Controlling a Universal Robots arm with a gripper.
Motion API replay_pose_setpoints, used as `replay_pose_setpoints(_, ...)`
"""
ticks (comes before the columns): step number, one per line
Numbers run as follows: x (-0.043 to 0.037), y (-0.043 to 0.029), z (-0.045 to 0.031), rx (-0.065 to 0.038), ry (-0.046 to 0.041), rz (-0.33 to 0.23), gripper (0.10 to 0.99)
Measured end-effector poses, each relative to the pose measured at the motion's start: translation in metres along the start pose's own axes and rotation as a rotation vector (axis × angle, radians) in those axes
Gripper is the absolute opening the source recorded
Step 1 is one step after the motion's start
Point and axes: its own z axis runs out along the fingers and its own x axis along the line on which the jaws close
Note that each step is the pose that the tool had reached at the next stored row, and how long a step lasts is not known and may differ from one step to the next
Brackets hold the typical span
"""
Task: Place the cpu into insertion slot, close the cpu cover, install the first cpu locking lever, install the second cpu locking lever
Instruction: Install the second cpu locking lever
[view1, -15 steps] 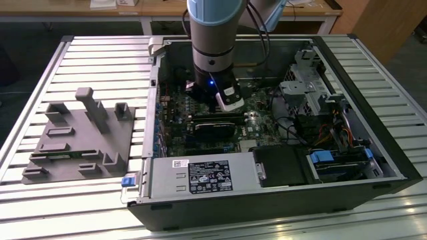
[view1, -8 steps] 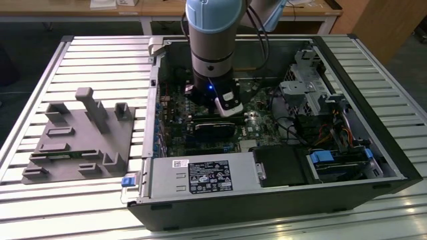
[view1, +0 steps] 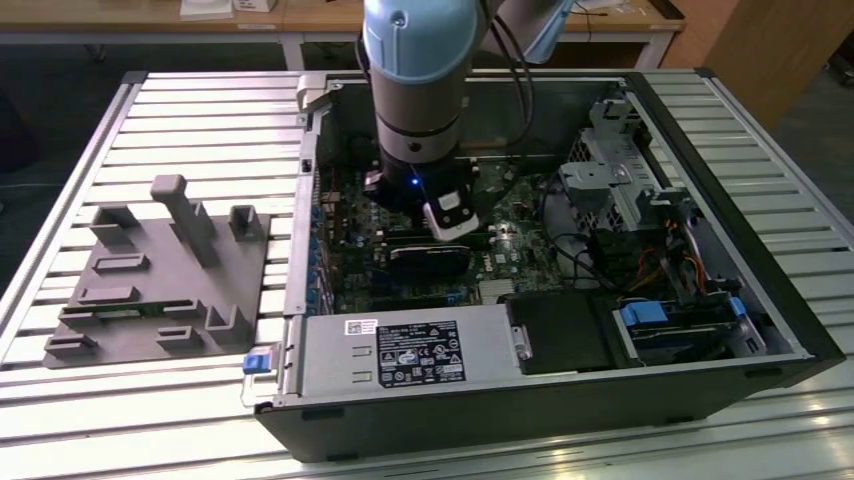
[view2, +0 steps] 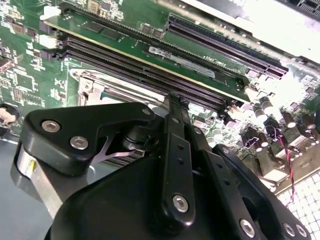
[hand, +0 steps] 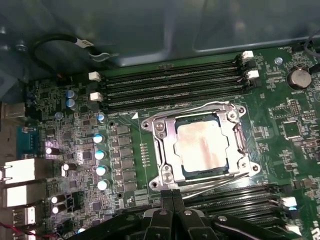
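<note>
One arm, mine, reaches down into the open computer case (view1: 534, 400) on the bench (view1: 200, 110), my jaws pressed together on nothing just beside the socket on the green board (hand: 280, 100). In the first wrist view the cpu cover (hand: 167, 150) lies shut over the cpu (hand: 202, 147), seated in the insertion slot (hand: 186, 172), so I judge the lever stage in hand. Memory slots (hand: 170, 85) crowd both sides, and the thin wire lever (hand: 210, 184) nearest me calls for a narrow, steady push.

Slatted metal table (view1: 120, 130), open computer case (view1: 534, 400) laid on it, grey fixture plate (view1: 154, 290) set beside, towards the exterior view's left
</note>
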Motion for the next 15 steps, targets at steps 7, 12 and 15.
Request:
replay_pose_setpoints(7, 0.0032, -0.0019, 0.0036, -0.042, 0.0074, 0.002, 0.106)
replay_pose_setpoints(12, 0.0047, -0.0036, 0.0078, -0.051, 0.0089, 0.003, 0.106)
replay_pose_setpoints(15, 0.0066, -0.0044, 0.0098, -0.055, 0.0097, 0.003, 0.106)
